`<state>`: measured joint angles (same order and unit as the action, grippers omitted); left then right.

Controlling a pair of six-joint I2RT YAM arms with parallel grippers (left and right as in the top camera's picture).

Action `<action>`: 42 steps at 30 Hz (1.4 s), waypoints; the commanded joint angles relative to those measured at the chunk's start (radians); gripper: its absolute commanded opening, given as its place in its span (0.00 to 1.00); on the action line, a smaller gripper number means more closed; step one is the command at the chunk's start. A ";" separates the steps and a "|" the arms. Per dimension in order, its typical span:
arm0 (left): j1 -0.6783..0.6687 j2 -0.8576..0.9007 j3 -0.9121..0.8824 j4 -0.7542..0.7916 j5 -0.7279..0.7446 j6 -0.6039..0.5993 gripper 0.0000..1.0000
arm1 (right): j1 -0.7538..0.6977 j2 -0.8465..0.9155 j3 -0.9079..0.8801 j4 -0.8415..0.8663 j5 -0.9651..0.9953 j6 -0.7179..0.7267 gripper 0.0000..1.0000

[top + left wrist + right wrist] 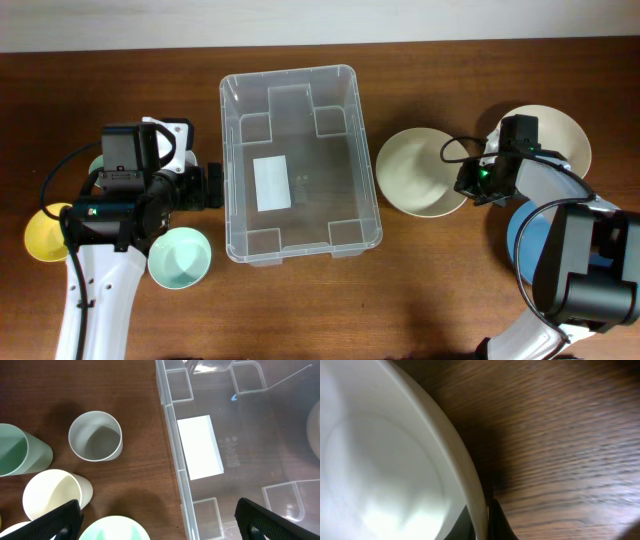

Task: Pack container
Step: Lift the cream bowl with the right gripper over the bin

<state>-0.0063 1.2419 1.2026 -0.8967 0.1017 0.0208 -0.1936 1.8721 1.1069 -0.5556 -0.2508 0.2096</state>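
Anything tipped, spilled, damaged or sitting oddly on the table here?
Nothing stands out. The container sits flat and empty, and the grey cup beside it is upright. The right fingers are closed on the rim of the cream bowl, which looks intact. No spills are visible.

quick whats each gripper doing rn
left gripper: open, holding nothing
right gripper: shut on the rim of the cream bowl
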 commanded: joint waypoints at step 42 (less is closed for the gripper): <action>0.002 0.002 0.058 -0.030 0.006 -0.006 0.99 | 0.532 -0.371 0.403 -0.097 0.302 -0.187 0.04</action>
<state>-0.0063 1.2419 1.2095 -0.9195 0.1017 0.0208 0.2607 1.4544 1.4868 -0.7063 -0.1104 0.0368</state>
